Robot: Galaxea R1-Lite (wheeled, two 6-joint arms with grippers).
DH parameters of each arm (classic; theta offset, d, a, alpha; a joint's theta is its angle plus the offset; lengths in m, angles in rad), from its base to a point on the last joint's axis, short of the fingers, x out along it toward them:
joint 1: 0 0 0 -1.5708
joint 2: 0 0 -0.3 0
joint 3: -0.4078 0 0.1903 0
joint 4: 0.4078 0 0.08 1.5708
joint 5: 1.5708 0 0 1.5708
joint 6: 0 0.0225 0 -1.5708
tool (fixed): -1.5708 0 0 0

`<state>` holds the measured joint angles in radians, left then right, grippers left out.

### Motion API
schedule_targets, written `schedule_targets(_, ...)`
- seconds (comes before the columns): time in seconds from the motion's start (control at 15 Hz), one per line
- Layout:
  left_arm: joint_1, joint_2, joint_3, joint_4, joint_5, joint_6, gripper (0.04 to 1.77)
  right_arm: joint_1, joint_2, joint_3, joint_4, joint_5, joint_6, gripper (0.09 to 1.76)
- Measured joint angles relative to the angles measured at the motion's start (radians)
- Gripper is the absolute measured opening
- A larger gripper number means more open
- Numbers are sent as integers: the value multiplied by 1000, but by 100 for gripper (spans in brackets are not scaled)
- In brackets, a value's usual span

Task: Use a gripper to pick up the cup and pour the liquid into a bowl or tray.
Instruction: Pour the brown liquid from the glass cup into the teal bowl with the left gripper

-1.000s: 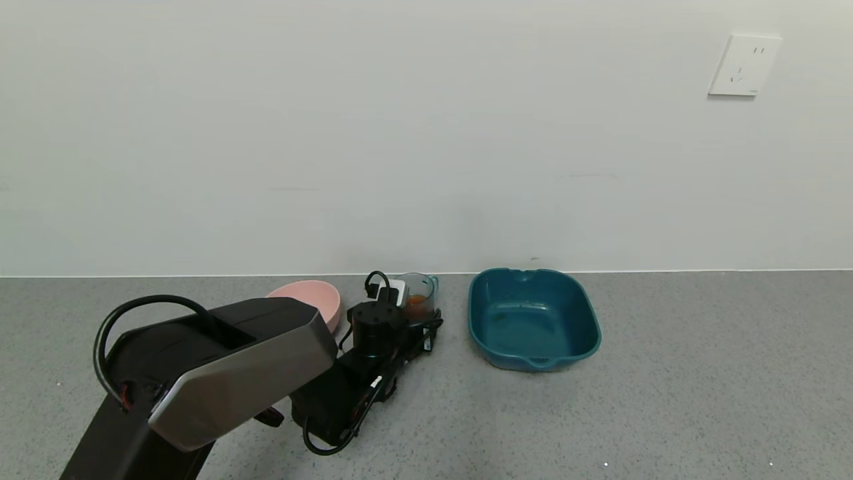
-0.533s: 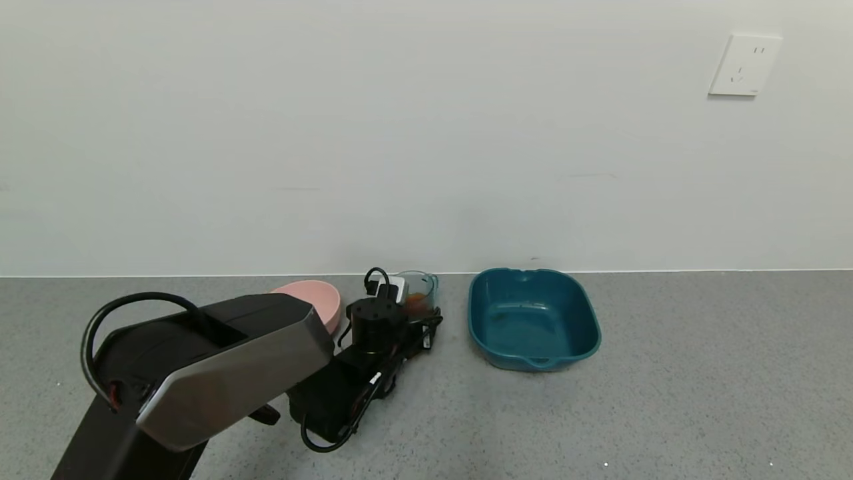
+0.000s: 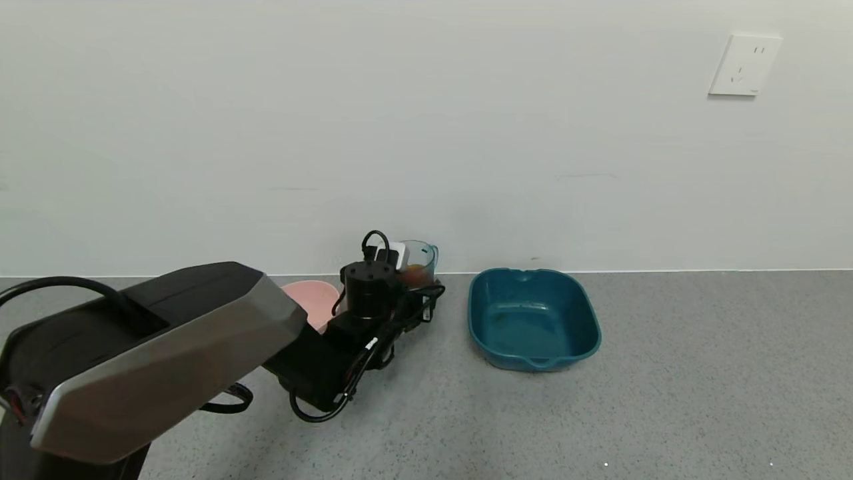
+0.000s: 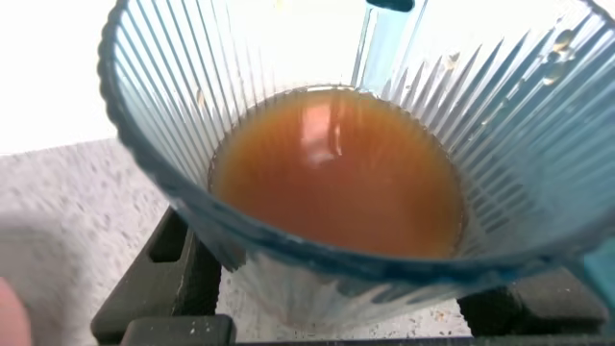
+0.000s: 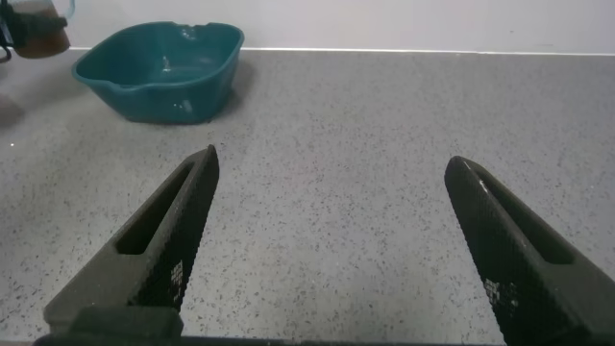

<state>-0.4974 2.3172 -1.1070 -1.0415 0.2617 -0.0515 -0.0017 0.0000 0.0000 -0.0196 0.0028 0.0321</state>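
One cup [image 3: 420, 263] of liquid [image 4: 336, 173] pinched by left gripper [image 3: 408, 288] — one teal tray [image 3: 533, 319]; right gripper [image 5: 336, 240] spread.

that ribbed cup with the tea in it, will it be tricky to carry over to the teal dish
Probably a bit. The cup is thin translucent plastic, so it may flex in the left hand. The liquid fills the bottom and would likely slosh if tilted. The ribs should help against slipping on the way to the teal dish.

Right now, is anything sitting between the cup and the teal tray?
No. In the head view only bare grey counter lies between the cup, held up by the left gripper, and the teal tray.
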Motion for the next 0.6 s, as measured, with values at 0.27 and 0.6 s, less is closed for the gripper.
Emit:
schedule_targets(0.27, -8, -32, -68, 86, 9, 38, 132, 0, 0, 0, 0, 0, 0, 171)
schedule_targets(0.6, -34, -69, -126, 179, 11, 101, 132, 0, 0, 0, 0, 0, 0, 171)
